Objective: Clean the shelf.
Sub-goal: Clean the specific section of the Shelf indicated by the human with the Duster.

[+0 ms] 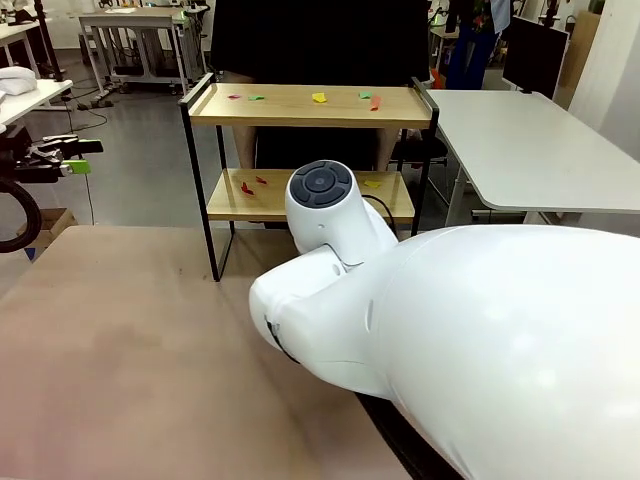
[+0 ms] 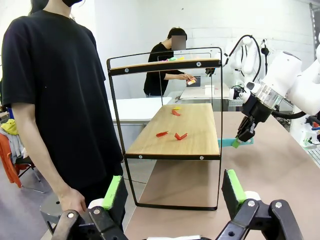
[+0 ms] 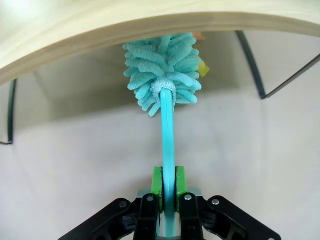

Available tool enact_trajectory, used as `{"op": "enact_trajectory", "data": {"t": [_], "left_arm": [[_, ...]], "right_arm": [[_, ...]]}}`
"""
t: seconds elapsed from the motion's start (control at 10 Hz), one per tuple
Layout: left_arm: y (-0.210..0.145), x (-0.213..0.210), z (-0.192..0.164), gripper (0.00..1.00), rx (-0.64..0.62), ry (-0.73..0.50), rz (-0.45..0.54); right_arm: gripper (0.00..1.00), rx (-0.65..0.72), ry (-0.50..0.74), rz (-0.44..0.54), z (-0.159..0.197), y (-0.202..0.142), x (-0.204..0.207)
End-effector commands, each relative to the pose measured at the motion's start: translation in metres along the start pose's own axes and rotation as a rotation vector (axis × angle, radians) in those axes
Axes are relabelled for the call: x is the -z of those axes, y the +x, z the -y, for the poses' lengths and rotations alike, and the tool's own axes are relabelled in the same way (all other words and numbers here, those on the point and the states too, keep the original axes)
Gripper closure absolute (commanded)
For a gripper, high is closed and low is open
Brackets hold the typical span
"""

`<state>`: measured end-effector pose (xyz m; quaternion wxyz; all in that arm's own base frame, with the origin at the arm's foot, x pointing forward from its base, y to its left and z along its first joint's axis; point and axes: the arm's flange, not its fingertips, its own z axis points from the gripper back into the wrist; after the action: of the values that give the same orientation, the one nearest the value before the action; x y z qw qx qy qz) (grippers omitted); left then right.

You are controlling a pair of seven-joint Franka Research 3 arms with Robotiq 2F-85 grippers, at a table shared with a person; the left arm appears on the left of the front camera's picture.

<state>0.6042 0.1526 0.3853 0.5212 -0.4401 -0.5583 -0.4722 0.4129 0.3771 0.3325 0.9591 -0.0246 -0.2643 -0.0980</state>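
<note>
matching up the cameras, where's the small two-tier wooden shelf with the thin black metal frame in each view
front view: small two-tier wooden shelf with black metal frame, top centre.
left wrist view: shelf in the centre, seen end-on.
right wrist view: its lower board curves across the top.
shared landmark: yellow scrap on the lower board.

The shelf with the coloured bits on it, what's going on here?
The right tool is shut on a teal duster, whose fluffy head is at the edge of the lower board of the shelf. Coloured scraps lie on both boards. The left tool is open and empty near one end of the shelf, and a person stands beside it.
</note>
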Motion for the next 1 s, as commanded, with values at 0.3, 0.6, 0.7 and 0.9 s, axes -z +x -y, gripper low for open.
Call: {"op": "enact_trajectory", "data": {"t": [0.3, 0.6, 0.7, 0.9], "left_arm": [[0.002, 0.000, 0.000, 0.00, 0.017, 0.000, -0.004], [0.002, 0.000, 0.000, 0.00, 0.017, 0.000, -0.004], [0.002, 0.000, 0.000, 0.00, 0.017, 0.000, -0.004], [0.002, 0.000, 0.000, 0.00, 0.017, 0.000, -0.004]], "right_arm": [[0.87, -0.070, -0.159, 0.006, 0.056, 0.013, -0.001], [0.87, -0.114, -0.235, 0.037, 0.076, 0.010, -0.004], [0.87, -0.133, -0.246, 0.088, 0.078, 0.009, -0.012], [0.87, -0.137, -0.260, 0.137, 0.077, 0.005, -0.025]]}}
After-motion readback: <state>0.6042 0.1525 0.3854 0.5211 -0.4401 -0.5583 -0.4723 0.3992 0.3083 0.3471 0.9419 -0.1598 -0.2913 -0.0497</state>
